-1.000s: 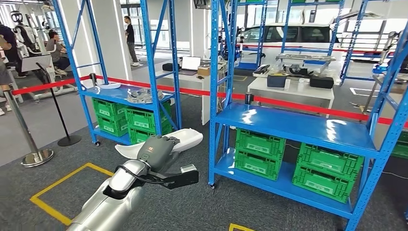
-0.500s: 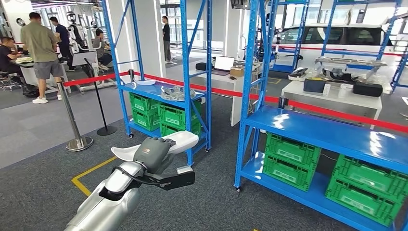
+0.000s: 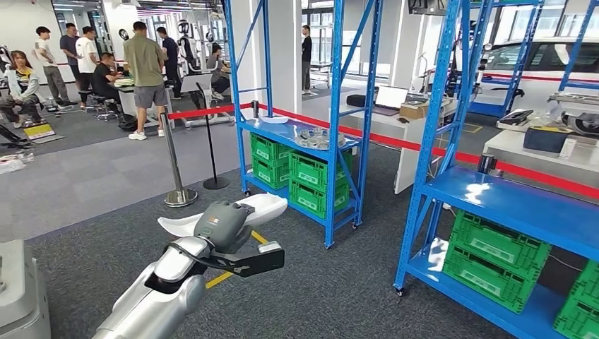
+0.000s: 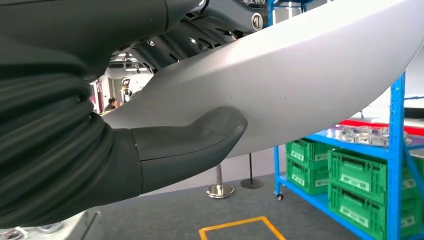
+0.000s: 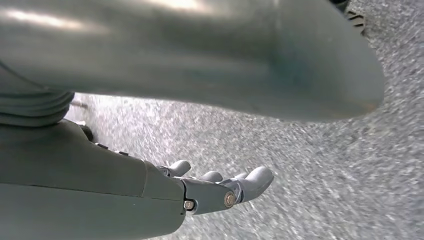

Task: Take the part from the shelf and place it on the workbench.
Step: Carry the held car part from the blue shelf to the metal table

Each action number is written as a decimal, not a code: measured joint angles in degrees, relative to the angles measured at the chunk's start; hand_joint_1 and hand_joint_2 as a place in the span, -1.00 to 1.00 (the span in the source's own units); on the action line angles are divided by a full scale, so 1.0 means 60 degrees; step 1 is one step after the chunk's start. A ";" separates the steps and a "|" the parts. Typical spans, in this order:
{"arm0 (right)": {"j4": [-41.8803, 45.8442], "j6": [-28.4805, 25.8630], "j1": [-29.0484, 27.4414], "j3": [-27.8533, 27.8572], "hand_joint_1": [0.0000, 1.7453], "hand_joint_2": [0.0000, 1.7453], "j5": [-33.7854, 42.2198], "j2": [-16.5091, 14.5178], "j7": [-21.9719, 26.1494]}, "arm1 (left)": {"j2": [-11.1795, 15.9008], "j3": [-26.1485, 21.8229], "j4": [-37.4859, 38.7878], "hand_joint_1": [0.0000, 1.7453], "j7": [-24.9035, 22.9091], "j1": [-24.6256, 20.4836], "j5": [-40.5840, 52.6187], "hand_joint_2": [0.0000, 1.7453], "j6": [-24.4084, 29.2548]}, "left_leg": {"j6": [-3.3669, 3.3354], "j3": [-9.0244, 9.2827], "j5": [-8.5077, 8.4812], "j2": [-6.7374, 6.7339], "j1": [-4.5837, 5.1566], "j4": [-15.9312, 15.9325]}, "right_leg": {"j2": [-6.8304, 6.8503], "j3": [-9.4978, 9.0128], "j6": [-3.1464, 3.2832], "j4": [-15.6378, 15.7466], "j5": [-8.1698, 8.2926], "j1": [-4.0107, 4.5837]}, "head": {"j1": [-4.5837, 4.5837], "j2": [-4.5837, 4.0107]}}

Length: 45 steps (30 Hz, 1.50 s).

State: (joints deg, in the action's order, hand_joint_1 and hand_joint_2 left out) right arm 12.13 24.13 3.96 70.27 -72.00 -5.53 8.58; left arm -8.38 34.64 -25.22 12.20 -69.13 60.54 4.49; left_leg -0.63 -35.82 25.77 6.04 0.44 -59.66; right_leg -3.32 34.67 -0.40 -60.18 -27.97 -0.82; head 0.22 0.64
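Note:
My left hand (image 3: 223,224) grips a long white curved part (image 3: 265,205) and carries it at chest height over the grey carpet. In the left wrist view the part (image 4: 310,70) spans the picture, with the thumb (image 4: 195,140) pressed against its underside and the dark fingers over its top. My right hand (image 5: 220,189) hangs above the speckled floor, its fingers loosely extended with nothing in them. A blue shelf (image 3: 297,134) stands ahead, bearing metal parts (image 3: 318,138) and another white piece (image 3: 274,119).
A second blue shelf (image 3: 508,205) with green crates (image 3: 494,258) stands at the right. A red belt on stanchions (image 3: 173,159) crosses the room. Several people (image 3: 145,70) stand far left. A grey unit (image 3: 18,296) sits at my lower left. Yellow floor tape (image 3: 233,272) lies under my arm.
The camera has swung left: both shelves slid to the right in the picture, and the people and a grey unit came into sight. My left hand still holds the part the same way.

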 joint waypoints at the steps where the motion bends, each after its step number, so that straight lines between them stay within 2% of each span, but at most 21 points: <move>1: 0.0000 0.0001 0.0003 0.0000 -1.00 -1.00 0.0000 0.0000 0.0001 | 0.0013 0.0000 0.0002 1.00 -0.0011 -0.0003 0.0002 1.00 -0.0013 | 0.0065 -0.0023 -0.0022 0.0093 -0.0017 0.0013 | 0.0063 -0.0024 0.0019 0.0036 0.0007 0.0019 | 0.0001 0.0000; 2: 0.0000 0.0001 0.0007 0.0000 -1.00 -1.00 0.0000 -0.0006 0.0001 | 0.0035 0.0000 0.0004 1.00 -0.0018 -0.0003 0.0005 1.00 -0.0025 | 0.0121 -0.0053 -0.0032 0.0129 -0.0026 0.0027 | 0.0148 -0.0037 0.0064 0.0066 0.0029 0.0015 | 0.0002 0.0001; 4: 0.0003 0.0001 0.0015 0.0001 -1.00 -1.00 0.0000 -0.0013 0.0003 | 0.0092 0.0000 0.0008 1.00 -0.0045 -0.0012 0.0015 1.00 -0.0053 | 0.0226 -0.0191 0.0142 -0.0198 -0.0002 -0.0192 | 0.0320 -0.0081 0.0172 0.0154 0.0081 -0.0016 | -0.0013 0.0001; 6: 0.0008 -0.0001 0.0005 0.0003 -1.00 -1.00 0.0000 -0.0015 0.0003 | 0.0119 0.0000 0.0011 1.00 -0.0070 -0.0015 0.0031 1.00 -0.0083 | 0.0327 -0.0598 0.0636 -0.0712 -0.0002 -0.1070 | 0.0498 -0.0109 0.0252 0.0207 0.0099 -0.0028 | -0.0035 0.0001; 9: 0.0011 -0.0004 -0.0008 0.0004 -1.00 -1.00 0.0000 -0.0012 0.0002 | 0.0129 0.0000 0.0040 1.00 -0.0100 0.0031 0.0096 1.00 -0.0147 | 0.0441 -0.1196 0.1020 -0.0904 -0.0096 -0.2330 | 0.0793 -0.0121 0.0285 0.0204 0.0070 -0.0032 | -0.0041 0.0001; 11: 0.0011 -0.0004 -0.0007 0.0004 -1.00 -1.00 -0.0001 -0.0011 0.0001 | 0.0145 0.0000 0.0059 1.00 -0.0116 0.0045 0.0125 1.00 -0.0178 | 0.0464 -0.0922 0.0572 -0.1021 -0.0145 -0.1780 | 0.0980 -0.0151 0.0255 0.0198 0.0037 -0.0041 | -0.0040 0.0001; 13: 0.0011 -0.0004 -0.0008 0.0004 -1.00 -1.00 -0.0003 -0.0011 -0.0001 | 0.0149 0.0000 0.0058 1.00 -0.0096 0.0030 0.0130 1.00 -0.0224 | 0.0437 -0.0329 0.0094 -0.1420 -0.0104 -0.0602 | 0.1145 -0.0197 0.0173 0.0176 -0.0023 -0.0013 | -0.0041 0.0001; 15: 0.0011 -0.0004 -0.0008 0.0004 -1.00 -1.00 -0.0006 -0.0009 -0.0007 | 0.0132 0.0000 0.0056 1.00 -0.0029 0.0020 0.0148 1.00 -0.0270 | 0.0314 -0.0036 -0.0015 -0.1662 -0.0036 -0.0001 | 0.1321 -0.0235 0.0074 0.0170 -0.0075 0.0048 | -0.0028 0.0002; 17: 0.0012 -0.0004 0.0005 0.0004 -1.00 -1.00 -0.0005 -0.0007 -0.0013 | 0.0125 0.0000 0.0052 1.00 0.0027 0.0024 0.0181 1.00 -0.0289 | 0.0151 -0.0027 -0.0020 -0.1482 -0.0013 0.0053 | 0.1530 -0.0283 -0.0023 0.0195 -0.0103 0.0064 | -0.0014 0.0003; 19: 0.0013 0.0007 0.0023 0.0003 -1.00 -1.00 -0.0003 -0.0009 -0.0011 | 0.0120 0.0000 0.0043 1.00 0.0038 0.0014 0.0202 1.00 -0.0295 | 0.0019 -0.0006 -0.0062 -0.1273 -0.0037 0.0103 | 0.1340 -0.0249 -0.0120 0.0006 -0.0263 0.0019 | -0.0014 0.0003; 22: 0.0012 0.0128 0.0008 0.0000 -1.00 -1.00 0.0000 -0.0013 -0.0014 | 0.0048 0.0000 0.0043 1.00 0.0020 0.0019 0.0258 1.00 -0.0301 | -0.0122 0.0016 -0.0079 -0.0983 -0.0066 0.0134 | 0.0696 0.0504 -0.0183 -0.1539 -0.0984 -0.0020 | -0.0012 0.0003; 24: 0.0013 0.0175 -0.0009 0.0000 -1.00 -1.00 -0.0002 -0.0009 -0.0020 | 0.0014 0.0000 0.0059 1.00 -0.0023 0.0070 0.0324 1.00 -0.0315 | -0.0147 0.0017 -0.0074 -0.0747 -0.0040 0.0120 | 0.0608 0.1076 -0.0175 -0.2496 -0.1197 -0.0004 | -0.0012 0.0003; 26: 0.0013 0.0175 -0.0011 0.0000 -1.00 -1.00 -0.0004 -0.0008 -0.0022 | 0.0006 0.0000 0.0073 1.00 -0.0066 0.0098 0.0362 1.00 -0.0337 | -0.0146 0.0020 -0.0073 -0.0510 -0.0023 0.0094 | 0.0549 0.1005 -0.0115 -0.2075 -0.0722 0.0006 | -0.0013 0.0003; 29: 0.0015 0.0178 -0.0005 0.0000 -1.00 -1.00 -0.0008 0.0001 -0.0015 | 0.0001 0.0000 0.0078 1.00 -0.0100 0.0092 0.0369 1.00 -0.0388 | -0.0074 -0.0005 -0.0066 -0.0210 -0.0006 0.0047 | 0.0096 0.0219 0.0012 -0.0260 0.0078 0.0000 | -0.0014 0.0003; 32: 0.0014 0.0181 0.0003 0.0000 -1.00 -1.00 -0.0035 0.0004 -0.0009 | 0.0023 0.0000 0.0089 1.00 -0.0136 0.0087 0.0366 1.00 -0.0497 | 0.0112 -0.0059 -0.0102 0.0035 -0.0025 0.0075 | 0.0102 0.0031 0.0112 0.0104 0.0119 0.0025 | -0.0015 0.0003; 35: 0.0014 0.0179 0.0005 0.0000 -1.00 -1.00 -0.0080 -0.0004 -0.0005 | 0.0077 0.0000 0.0092 1.00 -0.0156 0.0066 0.0354 1.00 -0.0575 | 0.0269 -0.0276 0.0167 -0.0410 -0.0008 -0.0295 | 0.0375 -0.0061 0.0287 0.0241 0.0207 -0.0018 | -0.0029 0.0002; 37: 0.0015 0.0163 -0.0013 0.0000 -1.00 -1.00 -0.0097 -0.0004 -0.0002 | 0.0093 0.0000 0.0106 1.00 -0.0168 0.0055 0.0348 1.00 -0.0615 | 0.0354 -0.0770 0.0730 -0.0812 -0.0035 -0.1353 | 0.0561 -0.0076 0.0349 0.0266 0.0209 -0.0015 | -0.0043 0.0002; 39: 0.0015 0.0148 -0.0023 0.0000 -1.00 -1.00 -0.0102 -0.0004 -0.0003 | 0.0099 0.0000 0.0138 1.00 -0.0172 0.0076 0.0347 1.00 -0.0643 | 0.0427 -0.1240 0.1049 -0.0902 -0.0096 -0.2347 | 0.0768 -0.0081 0.0362 0.0258 0.0184 -0.0019 | -0.0043 0.0003; 40: 0.0015 0.0149 -0.0021 0.0000 -1.00 -1.00 -0.0103 -0.0004 -0.0002 | 0.0107 0.0000 0.0156 1.00 -0.0173 0.0087 0.0347 1.00 -0.0650 | 0.0455 -0.1274 0.0967 -0.0930 -0.0124 -0.2422 | 0.0869 -0.0087 0.0359 0.0250 0.0168 -0.0025 | -0.0043 0.0003; 43: 0.0015 0.0149 -0.0020 0.0000 -1.00 -1.00 -0.0110 -0.0005 -0.0002 | 0.0125 0.0000 0.0168 1.00 -0.0186 0.0066 0.0347 1.00 -0.0657 | 0.0467 -0.0483 0.0169 -0.1345 -0.0119 -0.0892 | 0.1148 -0.0130 0.0267 0.0179 0.0073 -0.0027 | -0.0045 0.0001; 45: 0.0015 0.0149 -0.0019 0.0000 -1.00 -1.00 -0.0113 -0.0002 -0.0002 | 0.0109 0.0000 0.0161 1.00 -0.0199 0.0035 0.0347 1.00 -0.0657 | 0.0358 -0.0056 -0.0067 -0.1614 -0.0071 -0.0060 | 0.1326 -0.0169 0.0160 0.0128 -0.0005 0.0025 | -0.0042 0.0001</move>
State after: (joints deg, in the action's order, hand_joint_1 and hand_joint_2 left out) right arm 12.22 25.03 3.84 70.27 -72.67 -5.54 8.57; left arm -7.73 34.64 -24.25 11.00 -68.92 62.62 0.54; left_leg 1.52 -36.16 25.37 -3.64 0.01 -60.02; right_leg 4.64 33.66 0.56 -59.41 -28.00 -0.67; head -0.03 0.64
